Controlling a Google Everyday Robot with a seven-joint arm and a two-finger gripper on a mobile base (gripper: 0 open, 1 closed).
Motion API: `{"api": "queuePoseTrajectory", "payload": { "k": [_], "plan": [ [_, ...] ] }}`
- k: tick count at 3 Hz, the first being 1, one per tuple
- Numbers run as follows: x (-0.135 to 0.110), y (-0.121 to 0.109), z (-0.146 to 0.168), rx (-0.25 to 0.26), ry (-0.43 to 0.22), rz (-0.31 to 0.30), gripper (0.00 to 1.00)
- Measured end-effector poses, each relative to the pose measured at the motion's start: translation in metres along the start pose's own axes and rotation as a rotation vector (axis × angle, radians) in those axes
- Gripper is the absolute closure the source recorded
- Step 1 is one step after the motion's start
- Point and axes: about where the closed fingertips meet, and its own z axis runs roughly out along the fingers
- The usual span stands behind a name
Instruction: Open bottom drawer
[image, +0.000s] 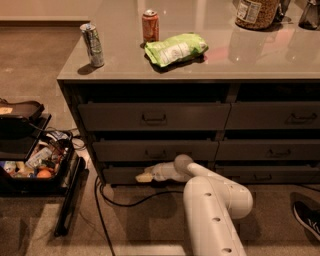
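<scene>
Bottom drawer (120, 175), lowest of the left stack under the grey countertop (235, 62), has the gripper (145, 177) low at its slim front panel near centre, its jaws open, how wide and whether gripping anything not discernible, with the white arm (212, 202) reaching in from lower right.

A: Floor, walls?
B: Brown carpet (35, 65) is seen throughout; a pale wall strip (45, 10) is seen top left.
A: Furniture, light?
B: A grey drawer cabinet (200, 117) is seen; dim light is reflected on its glossy top (225, 60). The gripper (145, 177) is seen low at the cabinet's base.
</scene>
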Motion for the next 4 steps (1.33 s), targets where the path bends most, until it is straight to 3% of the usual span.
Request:
{"api": "queuePoseTrajectory", "payload": {
  "k": [1, 2, 3, 4],
  "plan": [
    [0.000, -0.001, 0.000, 0.003, 0.000, 0.000, 0.00],
    [0.005, -0.004, -0.009, 0.041, -0.010, 0.006, 0.00],
    [0.005, -0.003, -0.008, 0.041, -0.010, 0.007, 0.00],
    [-0.004, -0.017, -0.003, -0.009, -0.035, 0.028, 0.00]
  ]
}}
